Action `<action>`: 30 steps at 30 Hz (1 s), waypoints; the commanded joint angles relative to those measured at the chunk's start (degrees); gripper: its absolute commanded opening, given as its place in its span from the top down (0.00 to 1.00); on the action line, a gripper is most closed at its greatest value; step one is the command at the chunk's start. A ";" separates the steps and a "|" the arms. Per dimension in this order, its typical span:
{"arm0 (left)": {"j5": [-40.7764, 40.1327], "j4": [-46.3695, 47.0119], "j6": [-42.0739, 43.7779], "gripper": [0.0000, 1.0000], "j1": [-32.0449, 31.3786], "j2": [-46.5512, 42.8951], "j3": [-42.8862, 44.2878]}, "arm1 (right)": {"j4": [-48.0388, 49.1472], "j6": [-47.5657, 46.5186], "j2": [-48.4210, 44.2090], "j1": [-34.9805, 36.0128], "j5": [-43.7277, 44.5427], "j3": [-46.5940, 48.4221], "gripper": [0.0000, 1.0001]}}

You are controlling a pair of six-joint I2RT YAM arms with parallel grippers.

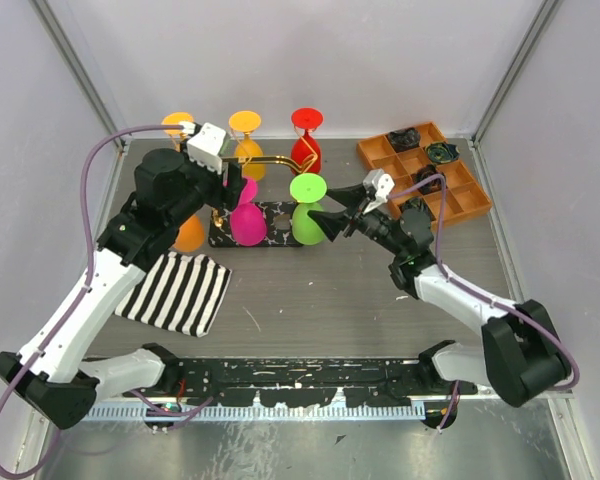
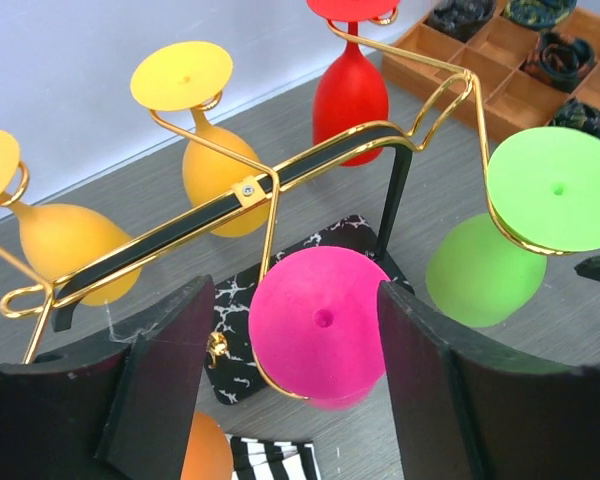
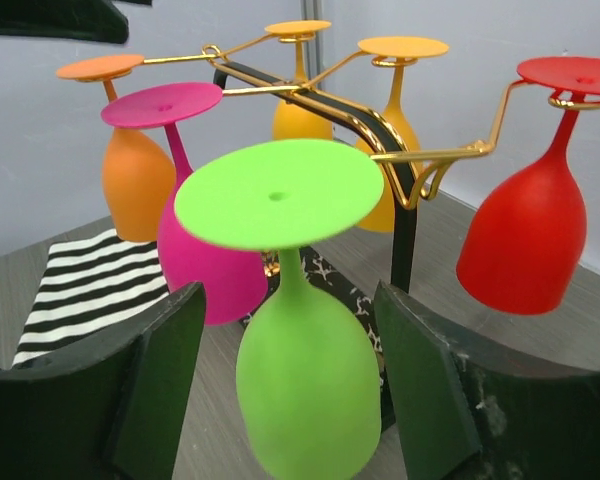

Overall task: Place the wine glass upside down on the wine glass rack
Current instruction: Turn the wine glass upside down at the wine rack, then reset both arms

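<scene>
The green wine glass (image 1: 306,212) hangs upside down, foot uppermost, in a scroll hook of the wine glass rack (image 1: 270,160), over the 3 o'clock end of its marbled base (image 1: 278,215). A pink glass (image 1: 247,222) hangs at its 9 o'clock and a red glass (image 1: 305,150) at its 12. The right gripper (image 3: 288,295) stands open, one finger each side of the green bowl. The left gripper (image 2: 295,295) is open too, its fingers flanking the pink glass's foot

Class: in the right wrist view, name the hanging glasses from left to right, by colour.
Orange glass → pink glass → green glass → red glass. The two yellow glasses behind overlap the green one, so they are left out.
</scene>
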 commanded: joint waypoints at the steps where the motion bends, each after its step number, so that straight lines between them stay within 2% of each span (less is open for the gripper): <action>1: -1.29 4.87 -0.69 0.25 0.50 -3.67 -1.38 | -5.38 -2.57 -6.77 -0.10 3.72 -2.91 0.23; 5: -1.73 6.31 -1.72 0.19 0.49 -5.88 -2.03 | -10.90 -2.29 -13.46 -0.15 6.08 -5.13 0.17; 10: -2.22 6.23 -4.81 0.01 0.52 -9.18 -2.31 | -28.21 0.82 -22.08 -0.13 14.64 -3.25 0.13; 12: -2.72 5.05 -6.26 0.02 0.51 -11.32 -2.99 | -35.87 1.62 -26.13 -0.14 17.47 -1.97 0.08; 13: -3.39 4.19 -7.09 0.02 0.52 -12.55 -3.46 | -39.48 2.56 -27.91 -0.16 19.38 -1.13 0.01; 14: -4.13 3.22 -7.73 0.02 0.53 -14.06 -4.21 | -43.56 3.67 -29.47 -0.08 21.86 -0.14 0.00; 23: -13.31 -6.55 -12.82 0.02 0.44 -32.44 -14.22 | -71.19 9.29 -40.58 -0.14 39.80 9.92 0.00; 26: -15.78 -10.63 -15.14 0.02 0.53 -38.58 -17.94 | -77.71 8.56 -41.79 -0.12 39.52 12.39 0.00; 30: -17.50 -13.82 -17.08 0.02 0.50 -45.47 -21.87 | -79.74 9.29 -44.77 -0.08 38.41 10.96 0.00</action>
